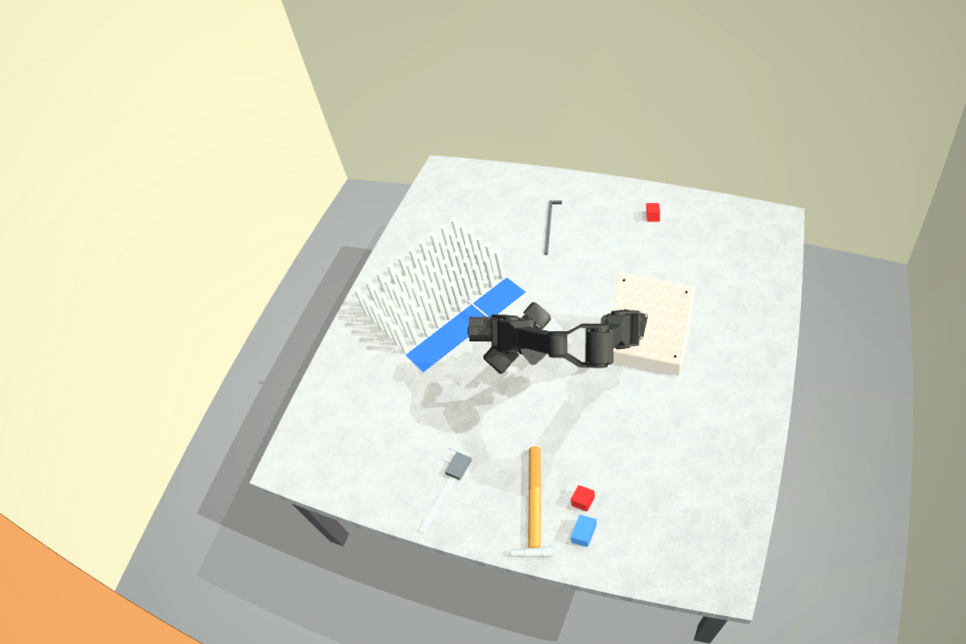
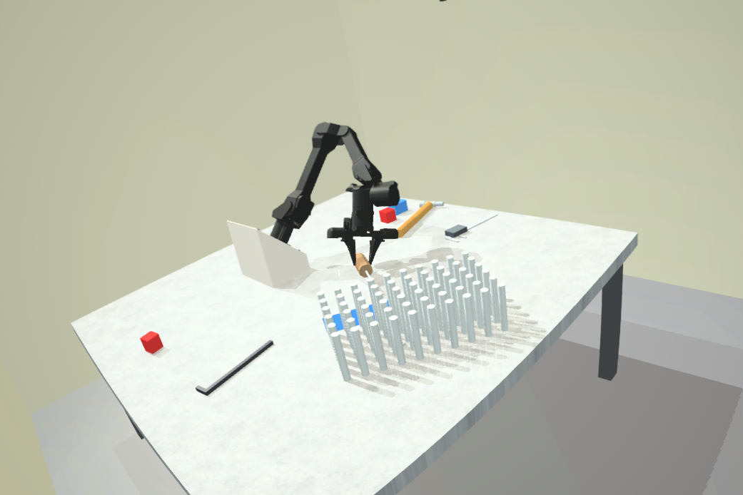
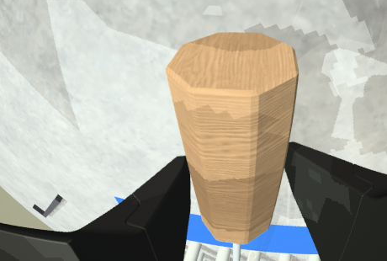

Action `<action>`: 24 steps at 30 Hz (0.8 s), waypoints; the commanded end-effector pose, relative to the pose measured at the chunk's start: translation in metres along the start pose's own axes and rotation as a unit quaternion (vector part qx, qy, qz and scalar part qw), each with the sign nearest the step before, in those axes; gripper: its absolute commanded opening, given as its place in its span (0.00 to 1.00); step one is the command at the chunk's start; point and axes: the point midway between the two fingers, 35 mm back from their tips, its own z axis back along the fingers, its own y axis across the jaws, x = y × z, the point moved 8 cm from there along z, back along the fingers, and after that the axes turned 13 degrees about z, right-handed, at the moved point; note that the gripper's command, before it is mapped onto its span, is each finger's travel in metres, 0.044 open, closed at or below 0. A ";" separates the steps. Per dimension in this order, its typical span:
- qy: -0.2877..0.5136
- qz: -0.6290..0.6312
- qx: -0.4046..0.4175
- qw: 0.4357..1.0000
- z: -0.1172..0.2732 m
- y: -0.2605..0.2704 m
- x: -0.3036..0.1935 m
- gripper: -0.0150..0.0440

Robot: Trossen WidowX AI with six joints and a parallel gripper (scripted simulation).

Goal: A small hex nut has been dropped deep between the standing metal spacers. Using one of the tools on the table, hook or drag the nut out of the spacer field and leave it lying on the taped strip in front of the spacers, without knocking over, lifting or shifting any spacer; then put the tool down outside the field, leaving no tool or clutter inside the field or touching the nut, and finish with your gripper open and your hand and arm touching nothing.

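Observation:
My gripper (image 2: 362,260) (image 3: 236,160) is shut on the wooden handle (image 2: 363,266) (image 3: 229,125) of a thin-rod tool, above the table beside the taped strip. The tool's pale rod (image 1: 478,309) (image 3: 236,251) crosses over the blue taped strip (image 1: 442,342) (image 2: 335,321) (image 3: 290,239) toward the front of the spacer field. Its tip cannot be made out among the spacers. The metal spacers (image 1: 434,284) (image 2: 435,329) stand upright in rows behind the strip. I cannot make out the hex nut clearly. No nut shows on the visible strip; the arm hides part of it in the top view.
A black L-shaped bar (image 1: 548,227) (image 2: 238,366) lies beyond the strip's far end. A red cube (image 1: 652,212) (image 2: 151,342) lies farther off. A hammer (image 1: 534,493), a grey block with a thin rod (image 1: 457,465), another red cube (image 1: 583,497) and a blue block (image 1: 583,531) lie opposite.

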 end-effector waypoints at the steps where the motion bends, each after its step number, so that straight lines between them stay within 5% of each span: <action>1: 0.002 -0.005 0.003 1.000 -0.007 0.000 0.004 0.25; 24: 0.003 -0.004 0.003 1.000 -0.011 0.002 -0.008 0.25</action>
